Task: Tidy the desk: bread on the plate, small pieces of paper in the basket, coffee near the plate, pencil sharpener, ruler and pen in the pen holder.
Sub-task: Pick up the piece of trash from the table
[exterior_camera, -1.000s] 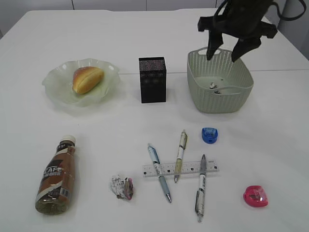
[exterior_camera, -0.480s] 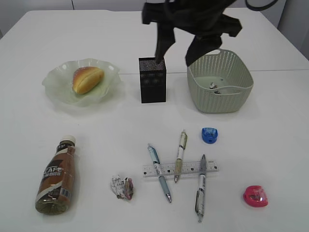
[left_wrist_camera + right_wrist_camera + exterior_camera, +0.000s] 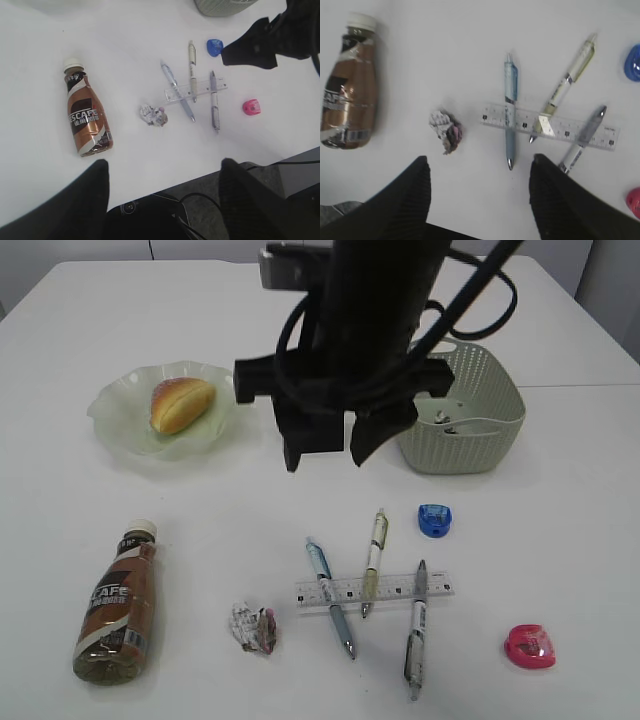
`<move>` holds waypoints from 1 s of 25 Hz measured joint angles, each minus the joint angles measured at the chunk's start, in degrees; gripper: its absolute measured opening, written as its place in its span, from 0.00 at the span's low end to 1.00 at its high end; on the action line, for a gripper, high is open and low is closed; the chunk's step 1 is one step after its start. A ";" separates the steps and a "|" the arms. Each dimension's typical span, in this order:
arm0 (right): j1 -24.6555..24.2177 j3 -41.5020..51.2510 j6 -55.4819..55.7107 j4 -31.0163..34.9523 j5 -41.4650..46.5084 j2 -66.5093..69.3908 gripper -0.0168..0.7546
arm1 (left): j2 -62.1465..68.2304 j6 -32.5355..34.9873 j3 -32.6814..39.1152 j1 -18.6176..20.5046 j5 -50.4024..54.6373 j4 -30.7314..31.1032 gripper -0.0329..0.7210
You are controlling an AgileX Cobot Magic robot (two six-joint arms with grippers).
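Observation:
My right gripper (image 3: 325, 452) is open and empty, hanging over the table's middle above the pens; its arm hides the pen holder. In the right wrist view the gripper (image 3: 480, 159) is just short of a crumpled paper (image 3: 446, 131) and a blue pen (image 3: 510, 110). Three pens lie across a clear ruler (image 3: 373, 590). A blue sharpener (image 3: 435, 519) and a pink sharpener (image 3: 529, 646) lie to the right. The coffee bottle (image 3: 118, 602) lies at front left. Bread (image 3: 180, 403) sits on the plate (image 3: 110, 425). My left gripper (image 3: 164, 162) is open and empty above the table's front edge.
The grey-green basket (image 3: 470, 440) stands at back right with paper bits (image 3: 442, 418) inside. The crumpled paper (image 3: 253, 627) lies between the bottle and the pens. The table's front edge (image 3: 150, 187) and dark cables below it show in the left wrist view.
My right arm has swung from above the basket leftward and toward the front, open all the while, and now covers the pen holder. Nothing on the table has moved.

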 joint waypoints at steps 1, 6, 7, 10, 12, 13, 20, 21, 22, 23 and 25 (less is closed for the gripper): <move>0.00 1.27 0.00 0.00 0.00 0.00 0.65 | 0.00 0.00 0.00 0.00 0.00 0.00 0.70; 0.85 4.26 0.09 2.47 0.00 2.78 0.65 | 0.00 0.00 0.00 0.00 0.00 0.00 0.70; 1.37 4.26 0.36 2.50 -0.11 3.53 0.65 | 0.00 0.00 0.00 0.00 0.00 0.00 0.70; 3.74 4.26 1.01 2.88 -0.45 6.35 0.65 | 0.00 0.00 0.00 0.00 0.00 0.10 0.70; 5.29 4.26 1.35 3.17 -0.76 8.23 0.65 | 0.00 0.00 0.00 0.00 0.00 0.10 0.70; 5.84 4.26 1.35 3.30 -0.88 9.30 0.65 | 0.00 0.00 0.00 0.00 0.00 0.10 0.70; 6.51 4.26 1.48 5.41 -1.23 14.02 0.65 | 0.00 0.00 0.00 0.00 0.00 0.10 0.70; 6.51 4.26 1.48 5.75 -1.23 14.05 0.65 | 0.00 0.00 0.00 0.00 0.00 0.10 0.70; 6.51 4.26 1.48 6.24 -1.35 14.05 0.65 | 0.00 0.00 0.00 0.00 0.00 0.10 0.70; 6.51 4.26 1.48 6.48 -1.80 14.05 0.64 | 0.00 0.00 0.00 0.00 0.00 0.10 0.70; 6.51 4.26 1.48 6.59 -2.99 14.05 0.64 | 0.00 0.00 0.00 0.00 0.00 0.10 0.70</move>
